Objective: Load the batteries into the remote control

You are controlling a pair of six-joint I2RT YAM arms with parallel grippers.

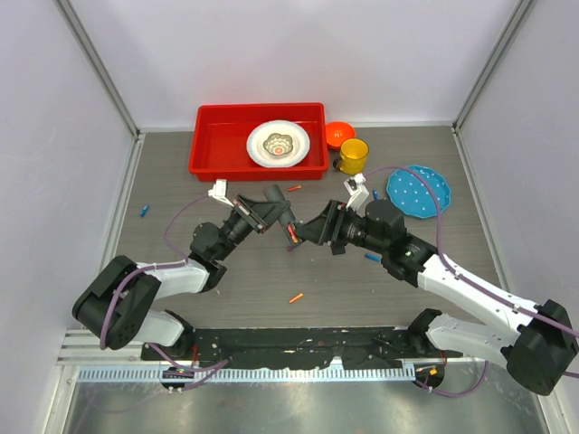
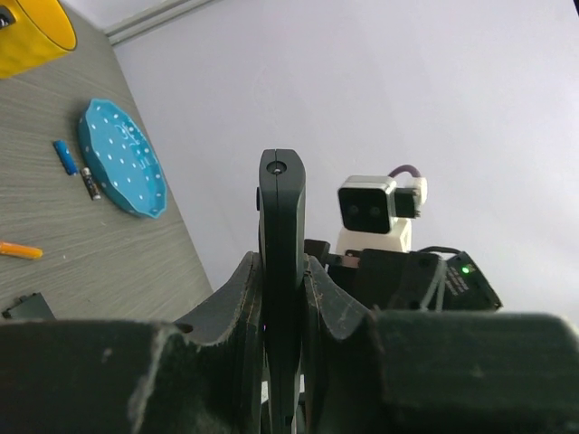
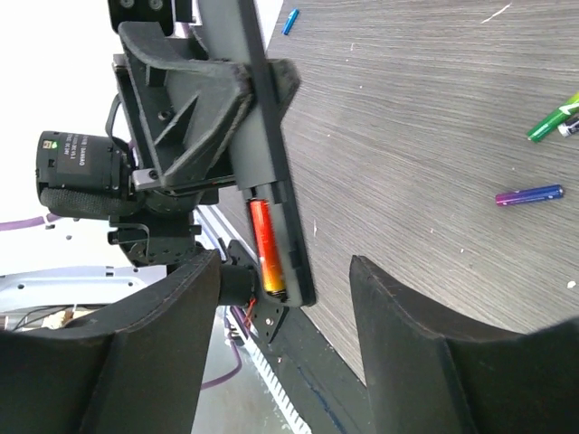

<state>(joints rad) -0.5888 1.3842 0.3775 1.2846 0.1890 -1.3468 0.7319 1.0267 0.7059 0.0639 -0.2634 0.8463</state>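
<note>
- Above the table [image 1: 235, 280] middle, the remote [image 2: 280, 199] was held clamped in the left claw [image 2: 282, 267], its slot turned toward the right arm for loading.
- One orange-red battery [image 3: 262, 244] was seated in the slot.
- The right claw [image 3: 285, 262] was spread apart just beside it, probably so the battery could be pressed home.

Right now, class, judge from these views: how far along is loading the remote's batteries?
Done: one red-orange battery sits in the open slot of the remote control. In hand: left jaws clamp it; right jaws open, empty. Left: probably another, such as the loose orange battery.
</note>
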